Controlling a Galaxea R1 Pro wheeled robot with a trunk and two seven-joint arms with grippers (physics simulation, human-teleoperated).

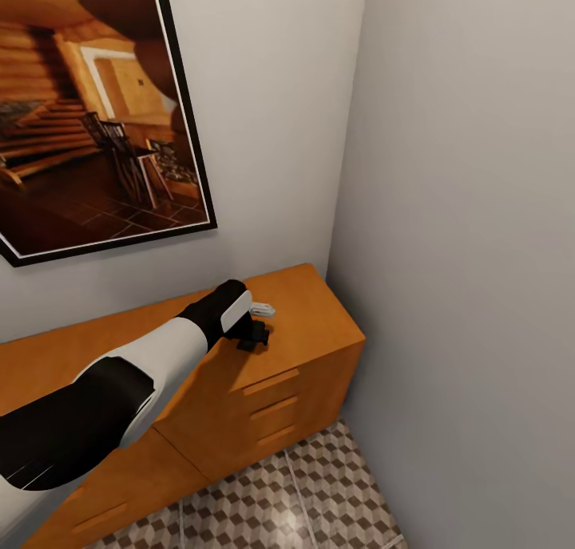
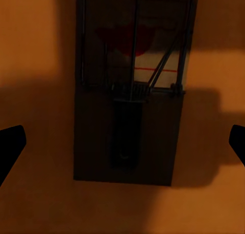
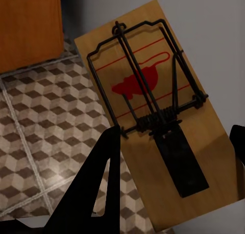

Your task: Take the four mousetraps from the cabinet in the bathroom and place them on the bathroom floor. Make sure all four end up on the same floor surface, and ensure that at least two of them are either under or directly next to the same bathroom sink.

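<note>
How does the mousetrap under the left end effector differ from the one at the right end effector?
The tan wooden mousetrap with black wire spring under the left end effector lies flat on the orange-brown wooden cabinet top, in shadow, between open fingers. The tan wooden mousetrap at the right end effector is held tilted above the cube-patterned tile floor, brightly lit, a black finger against its edge. Both share a red mouse mark.

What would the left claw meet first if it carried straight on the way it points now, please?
Most likely the mousetrap lying flat on the cabinet top, centred between the open left claw fingertips; how far off it lies is unclear.
</note>
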